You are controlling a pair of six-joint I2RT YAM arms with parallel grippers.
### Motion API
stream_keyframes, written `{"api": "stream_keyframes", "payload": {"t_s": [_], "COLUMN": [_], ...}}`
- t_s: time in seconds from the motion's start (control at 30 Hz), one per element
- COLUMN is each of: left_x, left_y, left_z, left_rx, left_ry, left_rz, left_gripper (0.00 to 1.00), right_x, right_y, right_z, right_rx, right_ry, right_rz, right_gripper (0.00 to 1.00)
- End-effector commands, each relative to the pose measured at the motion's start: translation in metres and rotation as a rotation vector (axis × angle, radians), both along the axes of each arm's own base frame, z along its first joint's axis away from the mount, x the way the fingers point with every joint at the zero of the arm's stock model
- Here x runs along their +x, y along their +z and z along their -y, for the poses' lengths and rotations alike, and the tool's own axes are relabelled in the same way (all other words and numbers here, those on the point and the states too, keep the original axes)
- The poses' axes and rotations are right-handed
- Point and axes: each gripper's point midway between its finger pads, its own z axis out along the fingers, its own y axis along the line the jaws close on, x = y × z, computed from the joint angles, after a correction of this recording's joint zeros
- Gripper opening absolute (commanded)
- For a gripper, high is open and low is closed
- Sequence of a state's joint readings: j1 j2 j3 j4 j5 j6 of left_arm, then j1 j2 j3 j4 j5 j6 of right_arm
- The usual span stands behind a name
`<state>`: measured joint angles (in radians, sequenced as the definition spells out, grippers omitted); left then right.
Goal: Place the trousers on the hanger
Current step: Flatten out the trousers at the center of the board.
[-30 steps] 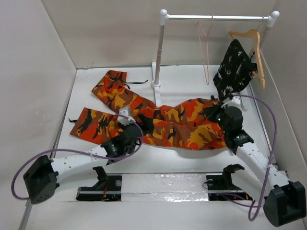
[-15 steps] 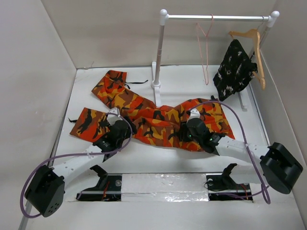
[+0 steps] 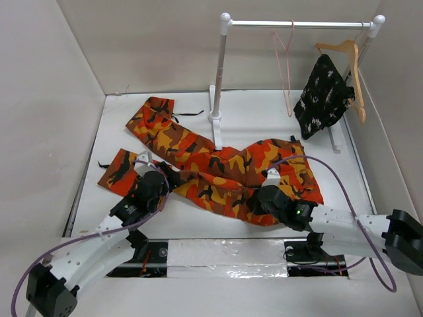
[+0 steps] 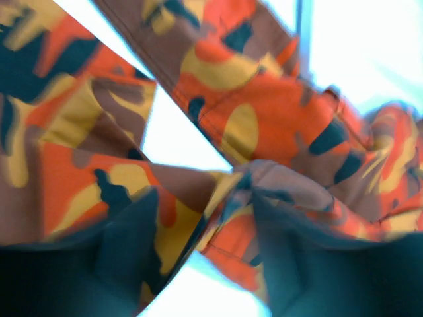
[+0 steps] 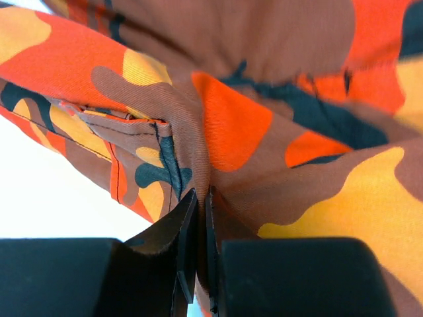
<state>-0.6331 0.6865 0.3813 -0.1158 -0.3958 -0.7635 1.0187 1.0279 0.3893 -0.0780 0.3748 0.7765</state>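
While the trousers (image 3: 218,168) lie on the desk (image 3: 264,112) before the rack (image 3: 220,72), the right end effector (image 5: 198,218) pinches a fold. The left end effector (image 4: 201,211) is spread astride a leg fold. The hanger (image 3: 284,66) hangs on the rack.

Orange, red, yellow, brown and black camouflage trousers (image 3: 225,172), pink hanger (image 3: 289,86)
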Motion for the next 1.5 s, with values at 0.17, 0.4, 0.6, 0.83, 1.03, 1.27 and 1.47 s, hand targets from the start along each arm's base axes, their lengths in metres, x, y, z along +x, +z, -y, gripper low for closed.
{"api": "stream_keyframes", "payload": {"t_s": [0.17, 0.4, 0.6, 0.83, 1.03, 1.27, 1.47], "left_x": [0.033, 0.112, 0.180, 0.234, 0.260, 0.291, 0.310], "left_y": [0.059, 0.074, 0.015, -0.039, -0.050, -0.058, -0.038], "left_z": [-0.024, -0.076, -0.149, -0.177, -0.191, -0.184, -0.175], "left_rx": [-0.095, -0.201, -0.227, -0.257, -0.227, -0.236, -0.281], "left_ry": [0.172, 0.382, 0.544, 0.384, 0.422, 0.409, 0.374], "left_rz": [0.127, 0.172, -0.003, -0.133, -0.148, -0.152, -0.094], "left_gripper": [0.80, 0.77, 0.78, 0.79, 0.75, 0.57, 0.00], "right_x": [-0.020, -0.013, -0.006, -0.013, -0.016, -0.006, 0.009], "right_y": [0.001, 0.040, 0.064, 0.061, 0.061, 0.065, 0.060], "right_z": [0.016, 0.018, -0.001, -0.014, -0.016, -0.010, 0.000], "right_rx": [0.063, 0.169, 0.140, 0.157, 0.202, 0.189, 0.151], "right_ry": [-0.052, -0.056, 0.037, 0.114, 0.129, 0.071, 0.014], "right_rz": [-0.025, 0.080, 0.149, 0.140, 0.158, 0.190, 0.192], "right_gripper": [0.36, 0.58, 0.34, 0.21, 0.22, 0.23, 0.48]}}
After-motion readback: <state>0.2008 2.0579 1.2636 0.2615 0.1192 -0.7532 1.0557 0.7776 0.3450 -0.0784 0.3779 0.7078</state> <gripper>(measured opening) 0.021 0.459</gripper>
